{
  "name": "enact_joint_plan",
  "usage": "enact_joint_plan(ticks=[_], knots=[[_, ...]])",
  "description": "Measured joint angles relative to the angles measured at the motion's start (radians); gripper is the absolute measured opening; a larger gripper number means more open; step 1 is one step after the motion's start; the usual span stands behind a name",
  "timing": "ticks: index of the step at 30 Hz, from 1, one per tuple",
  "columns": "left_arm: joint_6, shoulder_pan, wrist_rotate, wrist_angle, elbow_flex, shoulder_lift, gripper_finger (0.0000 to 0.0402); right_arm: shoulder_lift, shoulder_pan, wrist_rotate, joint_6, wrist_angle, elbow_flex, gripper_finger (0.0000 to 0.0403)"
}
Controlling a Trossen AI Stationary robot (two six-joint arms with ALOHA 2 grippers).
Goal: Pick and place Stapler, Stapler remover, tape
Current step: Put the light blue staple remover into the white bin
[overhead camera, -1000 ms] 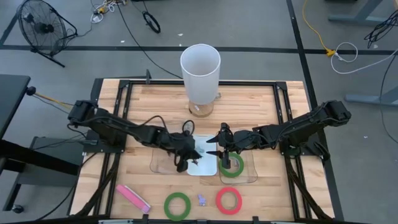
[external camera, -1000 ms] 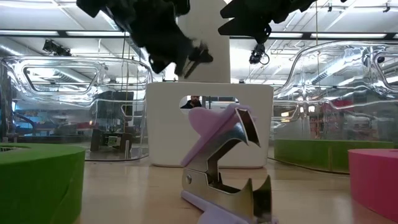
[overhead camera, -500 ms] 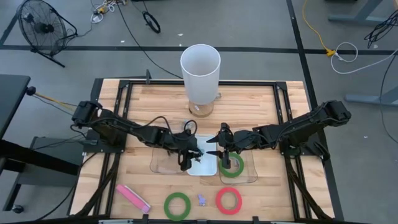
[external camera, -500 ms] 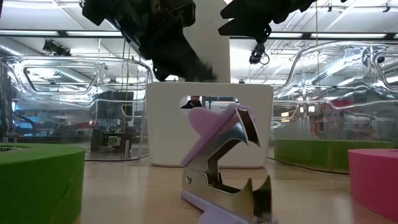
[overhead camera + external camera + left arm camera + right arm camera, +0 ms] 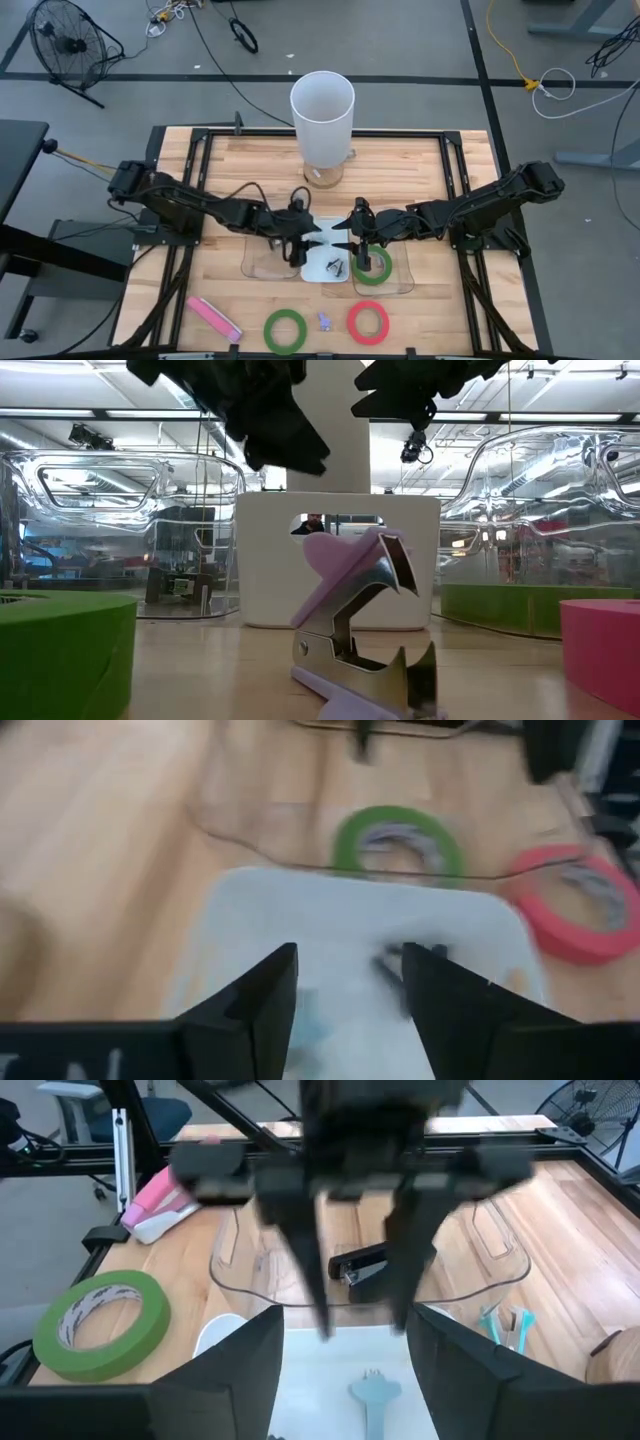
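My left gripper (image 5: pixel 298 247) hangs open over the left part of the white tray (image 5: pixel 318 275). Some small dark pieces lie on the tray floor just below and past its fingers; they show blurred in the left wrist view (image 5: pixel 392 965). My right gripper (image 5: pixel 352 240) hangs open and empty over the tray's right edge, beside a green tape ring (image 5: pixel 372 266) lying flat in the clear right tray. A second green tape ring (image 5: pixel 285 330), a red tape ring (image 5: pixel 368 321), a purple stapler remover (image 5: pixel 360 622) and a pink stapler (image 5: pixel 213 318) lie on the table's near part.
A tall white cylinder (image 5: pixel 322 118) stands at the far middle. A clear tray (image 5: pixel 262 262) sits left of the white one. A pale blue thing (image 5: pixel 370 1385) lies in the white tray. Black frame rails (image 5: pixel 190 170) run along the table's sides.
My left gripper has opened and let go of some small dark pieces, which have dropped onto the white tray floor. The gripper has drawn back a little toward the far edge. My right gripper has kept still.
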Motion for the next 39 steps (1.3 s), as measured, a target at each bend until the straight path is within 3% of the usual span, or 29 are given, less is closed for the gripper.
enact_joint_plan(ticks=[10, 21, 39], knots=[[-0.015, 0.155, -0.279, -0.284, 0.0, -0.185, 0.0159, 0.0, 0.0, 0.0, 0.0, -0.008, 0.0, 0.0212], [-0.048, 0.407, -0.196, -0.338, -0.001, -0.139, 0.0153, 0.0, 0.0, 0.0, 0.0, -0.006, 0.0, 0.0212], [-0.094, 0.572, -0.122, -0.279, -0.021, -0.027, 0.0153, 0.0, 0.0, 0.0, 0.0, -0.009, 0.0, 0.0212]])
